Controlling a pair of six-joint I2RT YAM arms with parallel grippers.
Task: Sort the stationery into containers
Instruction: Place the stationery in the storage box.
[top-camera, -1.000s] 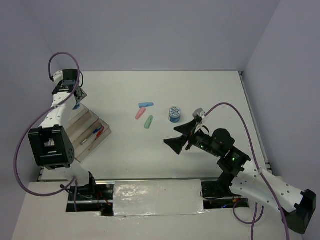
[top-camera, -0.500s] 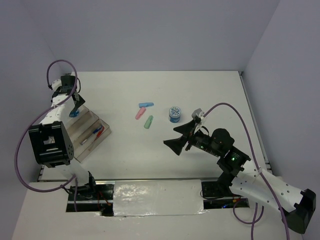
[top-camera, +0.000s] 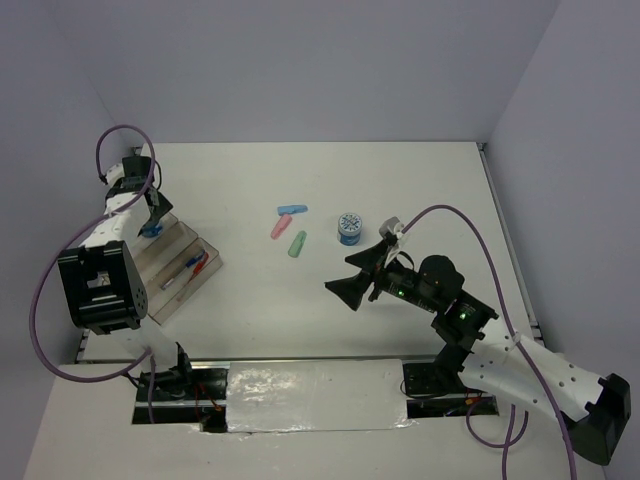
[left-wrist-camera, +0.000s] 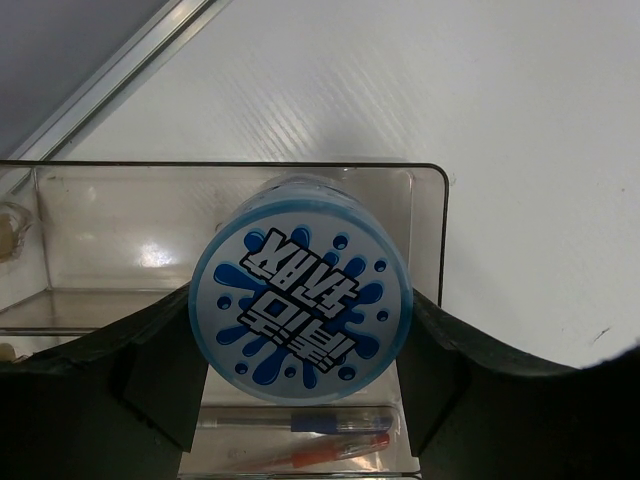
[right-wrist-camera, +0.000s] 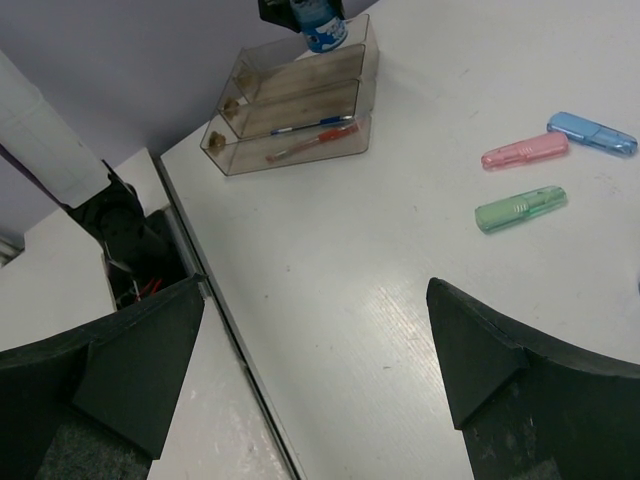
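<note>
A: Left side, quick. What's the left gripper (top-camera: 150, 218) doing?

B: Jaws fairly wide, clamped on a round blue-white jar (left-wrist-camera: 300, 287) by its sides, printed face toward the wrist camera. It's at the far end of the clear tray (left-wrist-camera: 441, 235), which sits by the table's left edge.

A: Why there?

B: My guess is it's about to be dropped off. The jar is over the outer compartment, the one nearest the left edge, so it would get its own slot away from the pens. Can't tell if it's touching the tray floor.

A: Right gripper (top-camera: 342, 273)?

B: Jaws spread as wide as they go, nothing in them. It hangs above bare table right of centre, aimed at the loose stuff, probably ready for the next pick.

A: Counts?

B: Jars: two. One is held, and the other jar stands on the table toward the far edge. Capsules: three, clustered just left of that jar but apart from each other: blue capsule (top-camera: 292, 210), pink capsule (top-camera: 279, 228) and green capsule (top-camera: 297, 244). Pens: two that I can see, a blue pen (left-wrist-camera: 300, 423) and a red pen (left-wrist-camera: 322, 455), lying side by side in the tray compartment closest to the table's middle.

A: Trays?

B: One, and it looks like three long compartments. The middle one looks bare.

A: Left to sort?

B: I'd say the table jar and all three capsules.
</note>
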